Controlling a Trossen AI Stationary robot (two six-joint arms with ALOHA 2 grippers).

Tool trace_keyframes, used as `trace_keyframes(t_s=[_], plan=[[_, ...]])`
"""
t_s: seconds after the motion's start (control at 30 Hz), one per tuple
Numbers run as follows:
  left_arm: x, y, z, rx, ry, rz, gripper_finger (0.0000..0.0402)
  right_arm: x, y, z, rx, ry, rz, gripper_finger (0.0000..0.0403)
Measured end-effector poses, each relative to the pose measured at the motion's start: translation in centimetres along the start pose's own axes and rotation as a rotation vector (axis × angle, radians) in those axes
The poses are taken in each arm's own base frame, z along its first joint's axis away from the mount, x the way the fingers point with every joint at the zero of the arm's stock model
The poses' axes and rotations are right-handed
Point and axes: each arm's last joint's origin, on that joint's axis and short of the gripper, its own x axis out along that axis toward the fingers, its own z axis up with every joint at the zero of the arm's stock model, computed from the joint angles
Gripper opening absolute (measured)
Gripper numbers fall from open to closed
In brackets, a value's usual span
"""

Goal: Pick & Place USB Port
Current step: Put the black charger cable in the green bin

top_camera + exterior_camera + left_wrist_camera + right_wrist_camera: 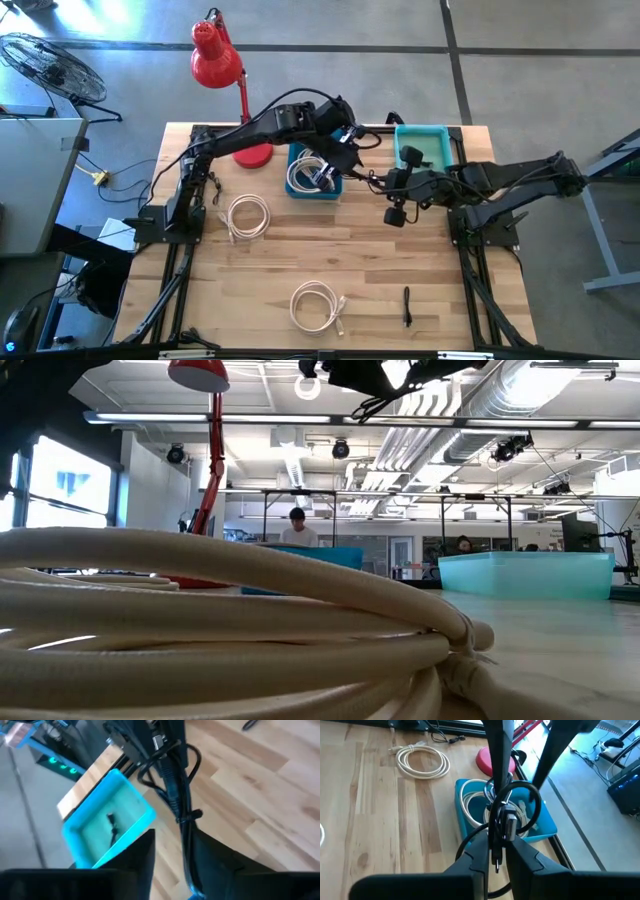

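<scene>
A bundled black USB cable (pixel 370 172) hangs in the air above the far middle of the table, between my two grippers. My right gripper (pixel 497 847) comes in from the table's right and is shut on the cable. My left gripper (pixel 172 840) reaches over from the left and stands open, one finger on each side of the cable's tied bundle (pixel 187 820). In the high view the left gripper (pixel 348 140) is over the gap between the two bins, and the right gripper (pixel 395 187) is just nearer and to the right of it. My right gripper pinches the cable between its two fingers just below the grey USB plug (pixel 509 827). The fingers slant down from the table's right. The looped bundle (pixel 515 800) stands beyond the fingers, clear of the table. My left gripper: whether its open fingers touch the cable, I cannot tell.
A teal bin (pixel 422 150) with one small black item stands at the far right. A blue bin (pixel 312 180) holds white cables, beside a red lamp (pixel 220 60). White cable coils (pixel 248 215) (pixel 315 305) and a black cable (pixel 407 305) lie on the wood.
</scene>
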Motion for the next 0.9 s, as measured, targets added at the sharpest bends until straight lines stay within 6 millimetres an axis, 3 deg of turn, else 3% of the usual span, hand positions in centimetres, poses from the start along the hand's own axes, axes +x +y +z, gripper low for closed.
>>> trace_keyframes(t_s=[0.23,0.4,0.53,0.77,0.9], plan=[[-0.3,-0.9,0.9,0.016,0.060,0.012,0.0208,0.0,-0.1,-0.5,-0.002,0.044,-0.042,0.0032],[-1.8,-2.4,2.1,0.015,0.069,-0.041,0.0251,-0.1,-1.6,-2.4,0.007,0.198,-0.292,0.0032],[-3.3,-3.3,2.8,-0.034,0.082,-0.063,0.0263,-0.2,-3.4,-4.0,0.088,0.335,-0.419,0.0032],[-5.8,-4.5,3.2,-0.132,0.159,-0.049,0.0264,0.4,-6.2,-5.5,0.317,0.537,-0.382,0.0032],[-6.3,-5.1,3.0,-0.198,0.244,-0.037,0.0264,1.4,-7.8,-7.1,0.375,0.647,-0.394,0.0032]])
